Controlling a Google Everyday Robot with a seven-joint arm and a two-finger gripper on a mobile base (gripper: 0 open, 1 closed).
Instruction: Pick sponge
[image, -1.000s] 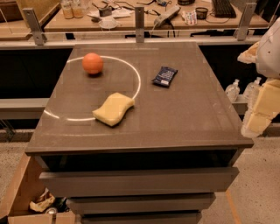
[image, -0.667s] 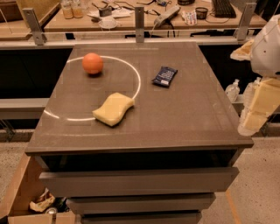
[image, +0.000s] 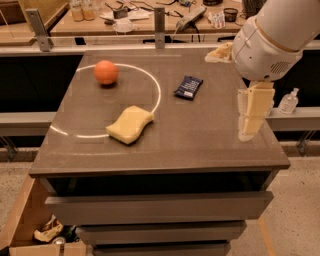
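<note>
The sponge (image: 130, 124) is a pale yellow foam block with wavy sides. It lies flat on the grey table (image: 200, 145), left of centre, across the white circle line (image: 156, 87). My gripper (image: 249, 134) hangs pointing down from the white arm (image: 272, 42) over the table's right side. It is well to the right of the sponge, apart from it, and holds nothing.
An orange ball (image: 106, 72) sits at the back left inside the circle. A dark snack packet (image: 188, 87) lies at the back, between sponge and gripper. A clear bottle (image: 290, 101) stands off the table to the right. A cardboard box (image: 20, 220) is on the floor at lower left.
My arm and gripper have moved left, from beyond the table's right edge to above its right side. The sponge, ball and packet have not moved.
</note>
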